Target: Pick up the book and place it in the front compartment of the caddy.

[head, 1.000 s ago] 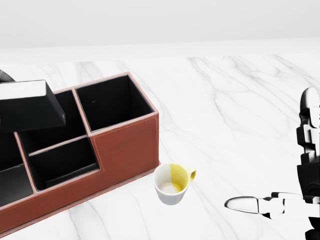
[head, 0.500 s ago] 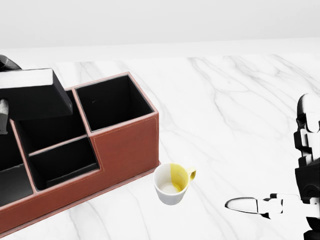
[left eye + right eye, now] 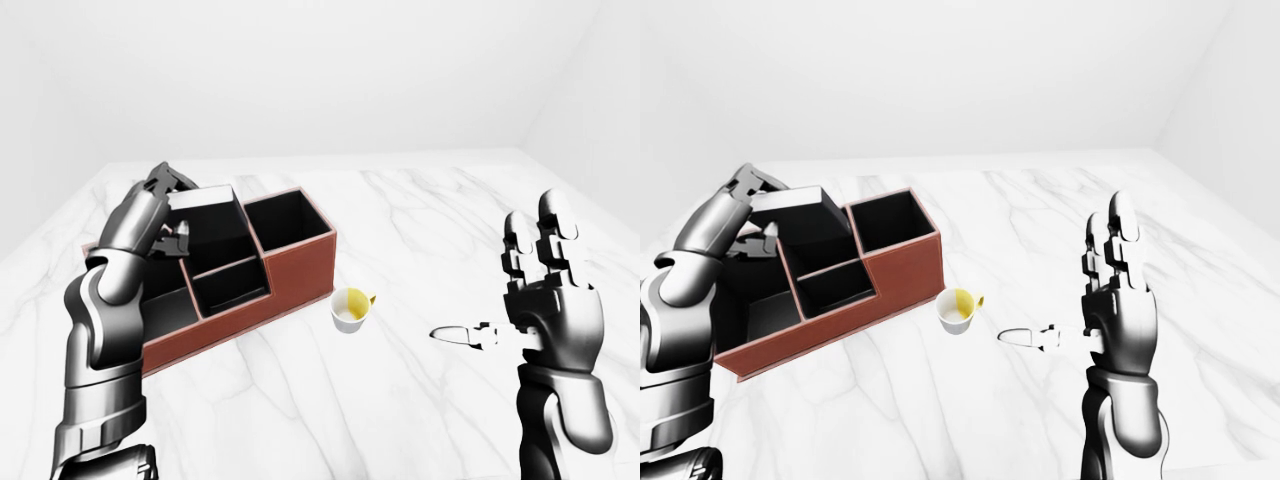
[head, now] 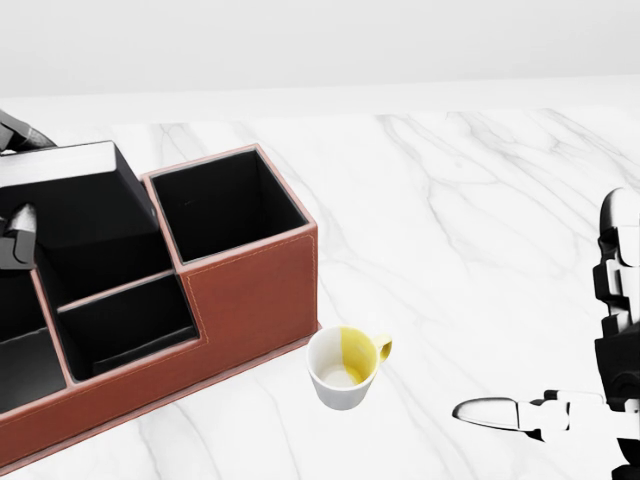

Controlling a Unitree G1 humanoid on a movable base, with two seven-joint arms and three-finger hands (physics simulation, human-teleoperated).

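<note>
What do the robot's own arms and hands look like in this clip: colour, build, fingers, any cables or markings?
Both arms are glossy dark grey metal, built of rounded segments with bulging joints. The left hand and right hand each have three thick jointed fingers in black and silver, with paler rounded tips. No cables, markings or sleeves show.

Left arm raised, elbow bent; left hand [image 3: 160, 215] fingers apparently closed around dark book [image 3: 205, 213]. Right hand [image 3: 1118, 285] upright, fingers straight, thumb out sideways, empty.
</note>
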